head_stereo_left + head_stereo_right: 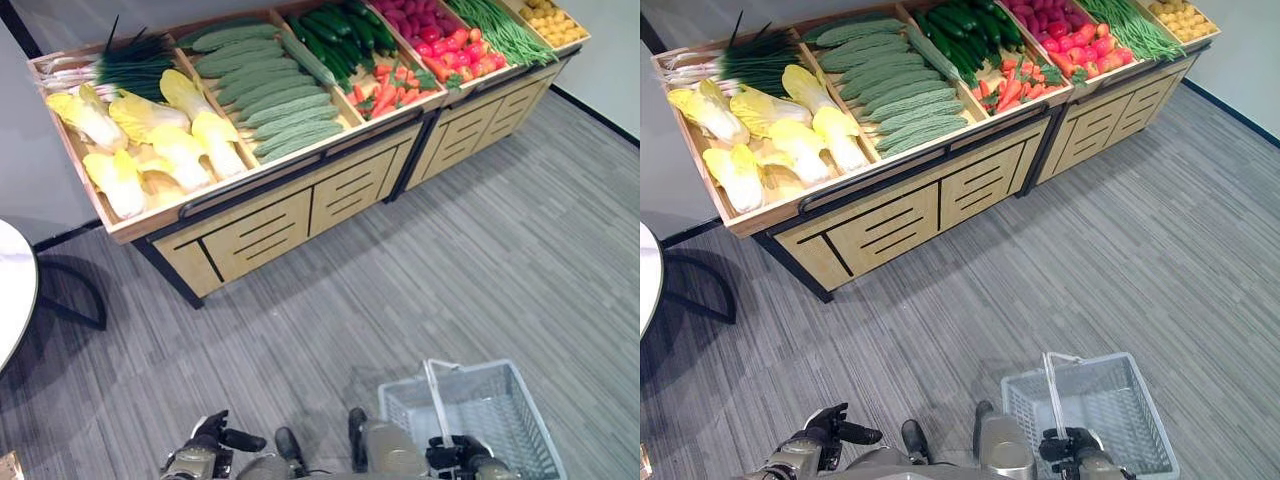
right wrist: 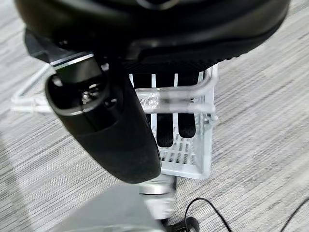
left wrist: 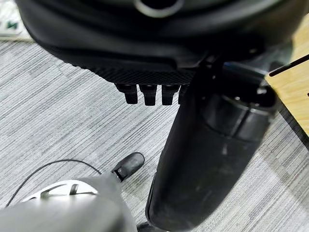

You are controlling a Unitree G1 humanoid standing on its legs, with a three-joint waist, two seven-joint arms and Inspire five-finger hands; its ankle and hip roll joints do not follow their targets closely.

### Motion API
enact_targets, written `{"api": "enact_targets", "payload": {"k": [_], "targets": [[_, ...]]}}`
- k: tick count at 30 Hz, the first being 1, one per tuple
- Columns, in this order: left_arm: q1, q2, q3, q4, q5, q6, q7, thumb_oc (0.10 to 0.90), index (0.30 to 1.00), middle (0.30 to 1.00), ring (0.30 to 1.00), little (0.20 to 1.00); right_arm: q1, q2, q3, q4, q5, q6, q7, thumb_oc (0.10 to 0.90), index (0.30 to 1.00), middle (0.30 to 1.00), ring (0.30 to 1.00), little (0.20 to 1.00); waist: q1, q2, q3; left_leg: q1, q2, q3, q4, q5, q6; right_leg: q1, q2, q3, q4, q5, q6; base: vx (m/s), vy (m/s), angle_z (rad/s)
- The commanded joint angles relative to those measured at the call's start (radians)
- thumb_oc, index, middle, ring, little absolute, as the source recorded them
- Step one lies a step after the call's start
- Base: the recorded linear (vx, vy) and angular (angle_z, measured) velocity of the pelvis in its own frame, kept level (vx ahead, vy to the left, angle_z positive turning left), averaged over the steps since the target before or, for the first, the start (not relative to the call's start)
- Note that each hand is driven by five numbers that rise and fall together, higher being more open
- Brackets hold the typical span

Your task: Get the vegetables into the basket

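The right hand [image 2: 120, 130] has its fingers curled round the handle of the empty basket [image 1: 500, 415]. The left hand [image 1: 215, 440] hangs empty, fingers relaxed. The vegetables [image 1: 275, 95] lie close together on the display stand [image 1: 300, 205]; a loose grip could tilt the basket.

Grey wood-grain plank floor [image 1: 470, 260]. Two light wooden display stands with slatted drawer fronts: near stand [image 1: 270, 225], far stand [image 1: 490, 110], set end to end. Round white tabletop edge [image 1: 12, 290] at left, on a dark curved base [image 1: 75, 290].
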Motion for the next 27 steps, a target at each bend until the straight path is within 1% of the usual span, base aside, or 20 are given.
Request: {"api": "enact_targets", "payload": {"k": [1, 2, 4, 6, 7, 8, 9, 13, 14, 15, 16, 17, 19, 21, 22, 23, 24, 25, 26, 27], "targets": [[-0.019, 0.012, 0.019, 0.003, 0.039, -0.008, 0.01, 0.9, 1.0, 1.0, 1.0, 1.0, -0.021, -0.018, 0.03, 0.015, 0.008, -0.018, 0.014, 0.4, 0.3, 0.3, 0.3, 0.3, 0.016, 0.021, 0.036, 0.011, -0.01, -0.061, 0.062, -0.117, -0.031, 0.023, 0.027, 0.056, -0.245, 0.122, 0.02, 0.03, -0.055, 0.0], [-0.025, 0.013, 0.019, 0.004, 0.039, -0.009, 0.011, 0.9, 1.0, 1.0, 1.0, 1.0, -0.02, -0.017, 0.028, 0.015, 0.011, -0.019, 0.014, 0.4, 0.3, 0.3, 0.3, 0.3, 0.015, 0.018, 0.039, 0.015, -0.011, -0.063, 0.059, -0.115, -0.035, 0.015, 0.032, 0.067, -0.277, 0.131, 0.024, 0.06, -0.074, -0.01], [-0.027, 0.012, 0.017, 0.003, 0.041, -0.011, 0.009, 0.9, 1.0, 1.0, 1.0, 1.0, -0.012, -0.016, 0.025, 0.017, 0.013, -0.018, 0.015, 0.4, 0.3, 0.3, 0.3, 0.3, 0.013, 0.014, 0.043, 0.025, -0.012, -0.073, 0.058, -0.117, -0.043, 0.021, 0.033, 0.052, -0.324, 0.125, 0.025, 0.12, -0.125, 0.1], [-0.036, 0.011, 0.009, 0.004, 0.04, -0.012, 0.008, 0.9, 1.0, 1.0, 1.0, 1.0, -0.006, -0.019, 0.028, 0.016, 0.016, -0.019, 0.021, 0.4, 0.3, 0.3, 0.3, 0.3, 0.002, 0.013, 0.045, 0.039, -0.01, -0.098, 0.06, -0.122, -0.053, 0.032, 0.048, 0.062, -0.295, 0.099, 0.018, 0.16, -0.182, 0.46], [-0.037, 0.009, 0.008, 0.005, 0.039, -0.012, 0.008, 0.9, 1.0, 1.0, 1.0, 1.0, -0.005, -0.019, 0.027, 0.016, 0.017, -0.019, 0.021, 0.4, 0.3, 0.3, 0.3, 0.3, -0.001, 0.013, 0.045, 0.042, -0.01, -0.105, 0.06, -0.123, -0.054, 0.037, 0.047, 0.058, -0.295, 0.096, 0.014, 0.24, -0.239, 0.53], [-0.038, 0.004, 0.002, 0.011, 0.045, -0.008, 0.008, 0.9, 1.0, 1.0, 1.0, 1.0, -0.003, -0.023, 0.029, 0.02, 0.016, -0.017, 0.021, 0.4, 0.3, 0.3, 0.3, 0.3, -0.007, 0.017, 0.033, 0.056, 0.002, -0.121, 0.069, -0.129, -0.065, 0.056, 0.063, 0.065, -0.283, 0.074, -0.006, 0.28, -0.271, 0.72], [-0.038, 0.001, 0.001, 0.015, 0.042, -0.007, 0.007, 0.9, 1.0, 1.0, 1.0, 1.0, -0.002, -0.029, 0.029, 0.023, 0.015, -0.017, 0.022, 0.4, 0.3, 0.3, 0.3, 0.3, -0.011, 0.022, 0.025, 0.064, 0.015, -0.131, 0.076, -0.131, -0.075, 0.064, 0.075, 0.067, -0.266, 0.054, -0.017, 0.32, -0.327, 0.64], [-0.043, -0.015, -0.014, 0.01, 0.036, -0.004, 0.004, 0.9, 1.0, 1.0, 1.0, 1.0, -0.003, -0.049, 0.022, 0.03, 0.024, -0.017, 0.015, 0.4, 0.3, 0.3, 0.3, 0.3, -0.025, 0.038, 0.012, 0.056, 0.048, -0.169, 0.117, -0.128, -0.105, 0.081, 0.088, 0.032, -0.235, 0.0, -0.052, 0.22, -0.299, 0.26], [-0.046, -0.022, -0.013, 0.013, 0.025, -0.003, 0.003, 0.9, 1.0, 1.0, 1.0, 1.0, -0.004, -0.057, 0.016, 0.032, 0.031, -0.018, 0.014, 0.4, 0.3, 0.3, 0.3, 0.3, -0.032, 0.047, 0.009, 0.05, 0.064, -0.181, 0.143, -0.11, -0.123, 0.096, 0.093, 0.011, -0.23, -0.019, -0.068, 0.17, -0.249, 0.38], [-0.046, -0.022, -0.013, 0.013, 0.025, -0.003, 0.003, 0.9, 1.0, 1.0, 1.0, 1.0, -0.004, -0.057, 0.016, 0.032, 0.031, -0.018, 0.014, 0.4, 0.3, 0.3, 0.3, 0.3, -0.033, 0.047, 0.009, 0.049, 0.064, -0.182, 0.144, -0.11, -0.123, 0.096, 0.093, 0.01, -0.23, -0.02, -0.068, 0.17, -0.271, 0.47], [-0.047, -0.025, -0.015, 0.014, 0.019, -0.001, 0.001, 0.9, 1.0, 1.0, 1.0, 1.0, -0.006, -0.061, 0.018, 0.031, 0.029, -0.018, 0.013, 0.4, 0.3, 0.3, 0.3, 0.3, -0.036, 0.05, 0.009, 0.04, 0.073, -0.186, 0.169, -0.096, -0.133, 0.103, 0.095, 0.0, -0.227, -0.031, -0.078, 0.12, -0.219, 0.35], [-0.05, -0.029, -0.016, 0.013, 0.015, -0.002, 0.001, 0.9, 1.0, 1.0, 1.0, 1.0, -0.008, -0.065, 0.024, 0.029, 0.025, -0.018, 0.014, 0.4, 0.3, 0.3, 0.3, 0.3, -0.039, 0.052, 0.01, 0.022, 0.085, -0.198, 0.214, -0.069, -0.149, 0.115, 0.097, -0.011, -0.227, -0.043, -0.092, 0.17, -0.312, 0.27], [-0.055, -0.032, -0.019, 0.006, 0.005, -0.003, -0.002, 0.9, 1.0, 1.0, 1.0, 1.0, -0.013, -0.073, 0.028, 0.03, 0.025, -0.018, 0.011, 0.4, 0.3, 0.3, 0.3, 0.3, -0.037, 0.049, 0.018, -0.024, 0.095, -0.221, 0.31, -0.02, -0.17, 0.143, 0.099, -0.022, -0.234, -0.052, -0.117, 0.12, -0.275, 0.33], [-0.061, -0.036, -0.025, 0.002, 0.0, -0.001, -0.002, 0.9, 1.0, 1.0, 1.0, 1.0, -0.018, -0.076, 0.038, 0.031, 0.017, -0.017, 0.013, 0.4, 0.3, 0.3, 0.3, 0.3, -0.031, 0.041, 0.034, -0.086, 0.105, -0.241, 0.447, 0.036, -0.186, 0.173, 0.101, -0.03, -0.244, -0.056, -0.144, 0.06, -0.22, 0.28], [-0.061, -0.036, -0.025, 0.002, 0.0, -0.001, -0.002, 0.9, 1.0, 1.0, 1.0, 1.0, -0.018, -0.076, 0.038, 0.031, 0.017, -0.017, 0.013, 0.4, 0.3, 0.3, 0.3, 0.3, -0.033, 0.042, 0.033, -0.089, 0.106, -0.244, 0.451, 0.035, -0.187, 0.173, 0.102, -0.032, -0.244, -0.055, -0.144, 0.08, -0.205, 0.1], [-0.061, -0.039, -0.031, 0.0, -0.006, 0.002, -0.001, 0.9, 1.0, 1.0, 1.0, 1.0, -0.02, -0.081, 0.044, 0.033, 0.008, -0.014, 0.01, 0.4, 0.3, 0.3, 0.3, 0.3, -0.029, 0.032, 0.04, -0.116, 0.105, -0.245, 0.473, 0.035, -0.177, 0.198, 0.092, -0.043, -0.258, -0.065, -0.151, 0.07, -0.122, 0.04], [-0.06, -0.04, -0.031, -0.001, -0.009, 0.0, -0.001, 0.9, 1.0, 1.0, 1.0, 1.0, -0.021, -0.084, 0.042, 0.035, 0.008, -0.013, 0.01, 0.4, 0.3, 0.3, 0.3, 0.3, -0.033, 0.031, 0.04, -0.115, 0.103, -0.239, 0.448, 0.034, -0.172, 0.207, 0.088, -0.045, -0.264, -0.065, -0.149, 0.09, -0.12, 0.1], [-0.06, -0.044, -0.03, -0.002, -0.014, 0.002, 0.0, 0.9, 1.0, 1.0, 1.0, 1.0, -0.024, -0.087, 0.041, 0.037, 0.006, -0.011, 0.007, 0.4, 0.3, 0.3, 0.3, 0.3, -0.039, 0.029, 0.033, -0.114, 0.098, -0.217, 0.368, 0.013, -0.161, 0.216, 0.075, -0.054, -0.276, -0.063, -0.141, 0.05, 0.004, 0.28], [-0.059, -0.049, -0.032, -0.004, -0.016, 0.0, 0.001, 0.9, 1.0, 1.0, 1.0, 1.0, -0.028, -0.091, 0.04, 0.034, 0.004, -0.009, 0.009, 0.4, 0.3, 0.3, 0.3, 0.3, -0.039, 0.03, 0.03, -0.117, 0.092, -0.213, 0.312, -0.011, -0.152, 0.215, 0.068, -0.053, -0.279, -0.06, -0.134, 0.04, 0.043, 0.47], [-0.057, -0.052, -0.033, -0.007, -0.017, -0.004, 0.003, 0.9, 1.0, 1.0, 1.0, 1.0, -0.031, -0.093, 0.04, 0.032, -0.001, -0.01, 0.006, 0.4, 0.3, 0.3, 0.3, 0.3, -0.042, 0.037, 0.023, -0.123, 0.076, -0.221, 0.225, -0.024, -0.15, 0.208, 0.067, -0.057, -0.279, -0.058, -0.125, 0.06, 0.092, 0.42]]}}
